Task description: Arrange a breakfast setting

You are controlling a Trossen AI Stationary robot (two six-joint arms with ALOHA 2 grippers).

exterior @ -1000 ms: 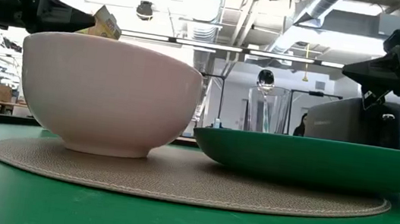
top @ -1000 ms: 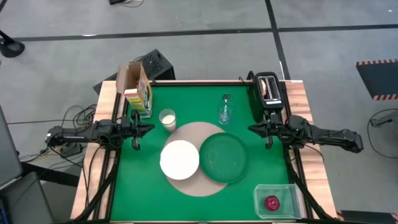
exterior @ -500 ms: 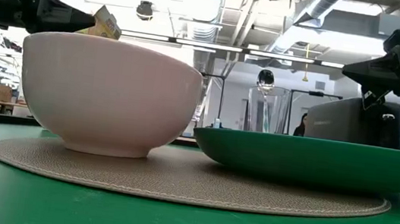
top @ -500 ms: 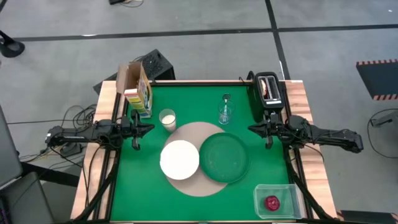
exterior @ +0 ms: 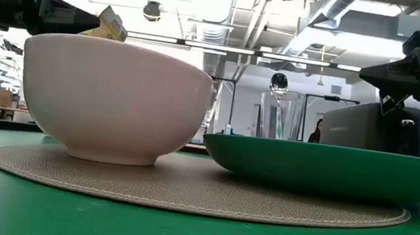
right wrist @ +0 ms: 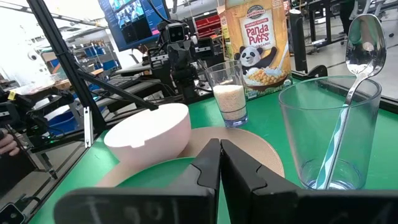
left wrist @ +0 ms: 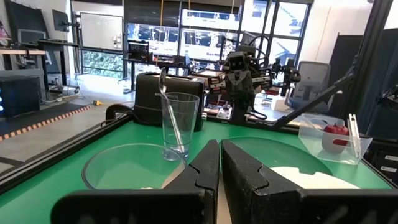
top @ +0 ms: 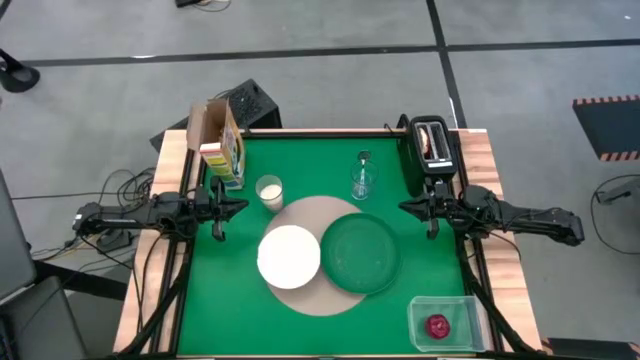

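A round tan mat (top: pixel 318 262) lies mid-table. On it stand a white bowl (top: pixel 289 255) and a dark-green plate (top: pixel 360 253). A clear glass (top: pixel 362 182) behind them holds a silver spoon (right wrist: pixel 362 43). A small clear glass with pale contents stands left of it. A red apple (top: pixel 437 326) lies in a clear tub at the near right. Toasted bread (top: pixel 432 141) sits in the black toaster. My left gripper (top: pixel 232 206) hovers shut at the left edge, my right gripper (top: pixel 408 207) slightly open at the right edge; both are empty.
A cereal box (top: pixel 222 150) stands at the far left beside the glass with pale contents. The black toaster (top: pixel 430 155) stands at the far right corner. The clear plastic tub (top: pixel 443 322) sits at the near right corner. Bare green table lies along the near edge.
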